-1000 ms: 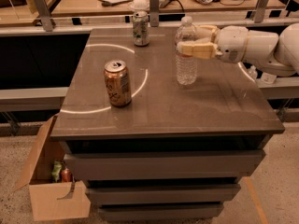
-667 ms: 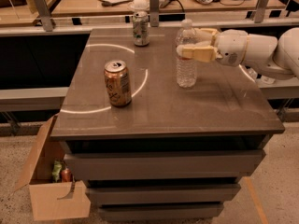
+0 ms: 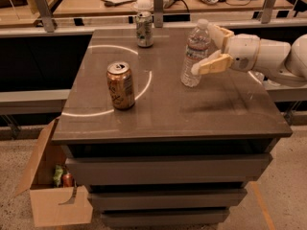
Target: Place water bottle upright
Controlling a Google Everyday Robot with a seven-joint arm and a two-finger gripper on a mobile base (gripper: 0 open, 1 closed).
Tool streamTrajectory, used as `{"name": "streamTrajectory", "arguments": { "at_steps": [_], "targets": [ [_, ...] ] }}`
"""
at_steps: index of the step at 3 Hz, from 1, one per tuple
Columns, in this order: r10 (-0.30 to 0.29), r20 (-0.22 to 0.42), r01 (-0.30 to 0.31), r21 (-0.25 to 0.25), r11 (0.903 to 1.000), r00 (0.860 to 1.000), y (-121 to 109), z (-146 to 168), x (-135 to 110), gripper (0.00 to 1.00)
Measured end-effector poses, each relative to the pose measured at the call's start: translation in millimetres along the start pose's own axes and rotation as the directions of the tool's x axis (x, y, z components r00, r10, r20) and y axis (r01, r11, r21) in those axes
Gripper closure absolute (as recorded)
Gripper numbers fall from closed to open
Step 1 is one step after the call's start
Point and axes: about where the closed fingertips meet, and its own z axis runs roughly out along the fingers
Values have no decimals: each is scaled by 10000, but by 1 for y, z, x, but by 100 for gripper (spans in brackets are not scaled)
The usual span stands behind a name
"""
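Gripper (image 3: 205, 48): one, right of view, fingers (image 3: 214, 63) spread wide, tips pointing left; white wrist (image 3: 244, 51) and arm (image 3: 276, 56) level behind them.

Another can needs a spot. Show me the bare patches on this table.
Bare: the front strip of the table before the copper can and water bottle, and the left rear corner beside the silver can. Crowded: right rear, where the open gripper flanks the bottle.

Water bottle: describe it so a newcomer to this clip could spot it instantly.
On the grey table, look to the right rear, where the white gripper reaches in from the right, open around it. The water bottle leans to the right there: clear, ribbed, white-capped, taller than the copper can and the silver can.
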Motion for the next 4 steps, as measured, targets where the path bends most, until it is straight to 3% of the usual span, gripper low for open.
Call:
{"name": "streamTrajectory", "arguments": {
  "at_steps": [2, 3, 4],
  "targets": [
    [81, -568, -50, 537, 9985, 9984, 8, -27, 5, 0],
    [257, -1297, -97, 1220, 9925, 9912, 17, -55, 11, 0],
    [256, -1296, -97, 1218, 9925, 9912, 17, -55, 11, 0]
  ]
}}
